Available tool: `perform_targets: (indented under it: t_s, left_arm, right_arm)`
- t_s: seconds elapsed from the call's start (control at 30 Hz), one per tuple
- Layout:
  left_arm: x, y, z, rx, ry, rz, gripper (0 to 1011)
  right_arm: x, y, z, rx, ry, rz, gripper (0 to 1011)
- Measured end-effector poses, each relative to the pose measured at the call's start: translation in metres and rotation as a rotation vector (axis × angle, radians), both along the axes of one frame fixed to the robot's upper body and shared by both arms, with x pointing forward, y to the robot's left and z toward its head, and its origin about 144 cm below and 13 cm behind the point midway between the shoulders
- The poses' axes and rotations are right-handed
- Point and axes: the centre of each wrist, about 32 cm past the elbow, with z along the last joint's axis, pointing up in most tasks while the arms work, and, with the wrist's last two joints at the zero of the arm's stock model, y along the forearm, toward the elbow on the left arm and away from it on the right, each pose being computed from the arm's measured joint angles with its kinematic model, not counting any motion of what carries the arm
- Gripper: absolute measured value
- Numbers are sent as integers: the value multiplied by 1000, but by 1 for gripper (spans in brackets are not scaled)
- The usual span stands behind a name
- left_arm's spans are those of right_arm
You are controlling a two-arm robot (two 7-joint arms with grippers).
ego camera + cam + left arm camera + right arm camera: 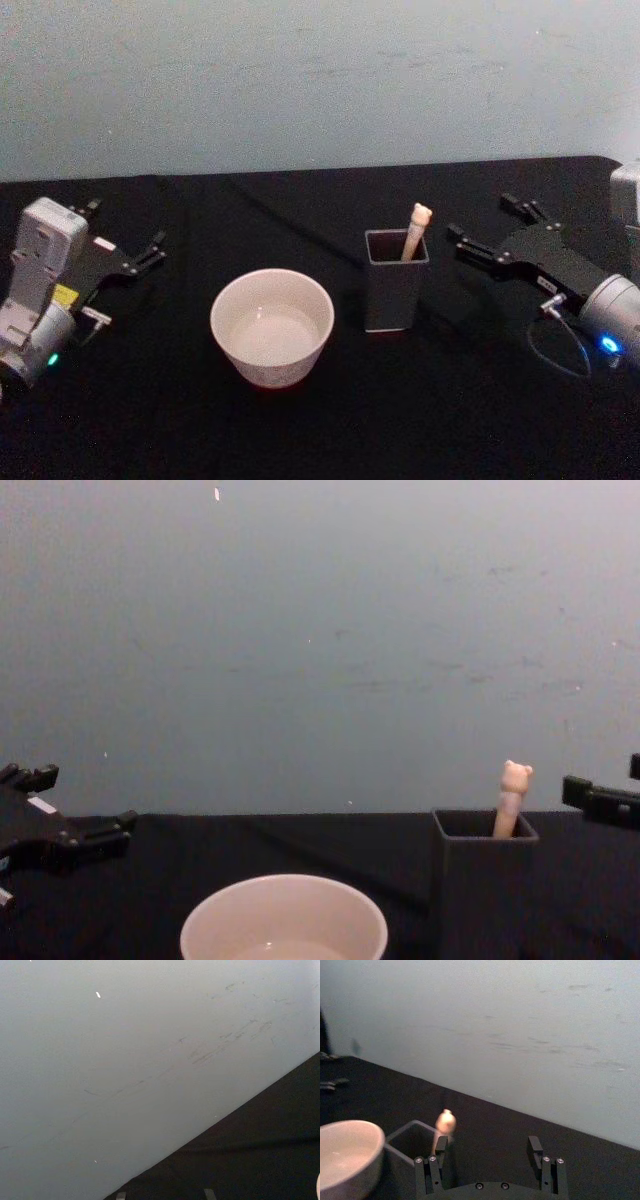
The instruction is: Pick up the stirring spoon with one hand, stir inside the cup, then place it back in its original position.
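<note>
Inside the dark holder (395,290) stands the beige, bear-headed stirring spoon (416,228) (right gripper (479,215) nearby, spread wide, empty).

A wide, round, cream-white cup (271,362) with a thin rim stands upright near the middle of the black desk (140,425), open side up. Just to its right, apart from it, the stirring spoon (414,234) stands bowl-down in a dark grey square holder (392,298), leaning slightly. Its beige, bear-headed handle pokes above the rim.
</note>
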Motion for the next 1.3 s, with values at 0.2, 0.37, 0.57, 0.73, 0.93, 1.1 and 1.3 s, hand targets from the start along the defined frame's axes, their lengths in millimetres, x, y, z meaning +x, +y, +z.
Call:
perform_targets:
  t_s: [0.2, 0.37, 0.57, 0.73, 0.93, 1.1, 1.3]
  left_arm:
    - [0, 0, 0, 0, 0, 0, 1001]
    - [0, 0, 0, 0, 0, 0, 1001]
    - [0, 0, 0, 0, 0, 0, 1001]
    - [0, 0, 0, 0, 0, 0, 1001]
    - [0, 0, 0, 0, 0, 0, 1001]
    - [0, 0, 0, 0, 0, 0, 1001]
    - [0, 0, 0, 0, 0, 0, 1001]
  right_arm:
    - [3, 7, 2, 62, 44, 71, 1000]
    - [8, 12, 0, 77, 69, 92, 1000]
    - [22, 23, -5, 86, 91, 96, 1000]
    - [31, 29, -7, 84, 90, 97, 1000]
    - [37, 34, -9, 76, 86, 100, 1000]
    - [38, 35, -9, 73, 84, 100, 1000]
    - [37, 34, -9, 74, 84, 100, 1000]
